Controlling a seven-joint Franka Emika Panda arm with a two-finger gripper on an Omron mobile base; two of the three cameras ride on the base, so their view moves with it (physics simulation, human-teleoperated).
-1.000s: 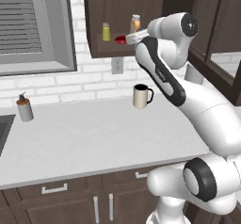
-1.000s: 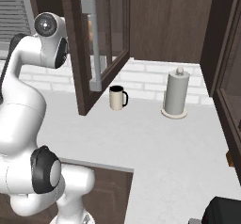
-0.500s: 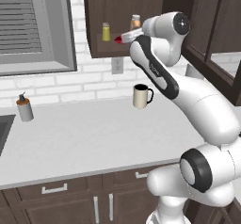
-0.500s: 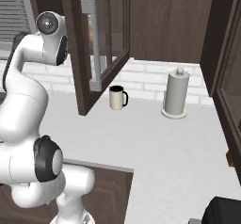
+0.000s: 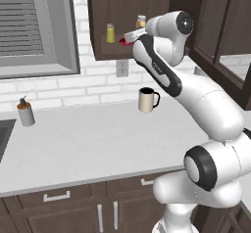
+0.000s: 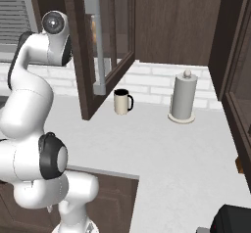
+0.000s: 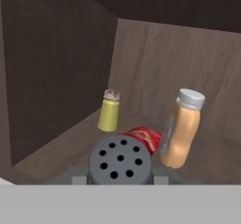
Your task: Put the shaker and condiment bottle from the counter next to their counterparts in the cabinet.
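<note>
In the hand view my gripper (image 7: 120, 173) is shut on the shaker (image 7: 120, 161), whose dark grey holed cap hides the fingertips. Beyond it, on the cabinet (image 7: 56, 77) shelf, stand the yellow-green shaker (image 7: 109, 111), the low red item (image 7: 145, 137) and, to the right, the orange condiment bottle (image 7: 183, 130) with its pale cap. The left base view shows the gripper (image 5: 129, 36) at the front of the cabinet (image 5: 98, 11) shelf, between the yellow-green shaker (image 5: 111, 33) and the condiment bottle (image 5: 140, 22), just over the red item (image 5: 125, 42). The counter (image 5: 88, 144) lies below.
A cream mug (image 5: 147, 100) stands on the counter under the cabinet, and a grey pump dispenser (image 5: 25, 112) stands at the far left by the sink. The open cabinet door (image 6: 100, 46) juts out beside the arm. A paper towel roll (image 6: 183, 98) stands at the back right.
The hand has edged a little left and deeper toward the shelf with the shaker held. The arm's elbow has shifted. Mug and shelf items have stayed put.
</note>
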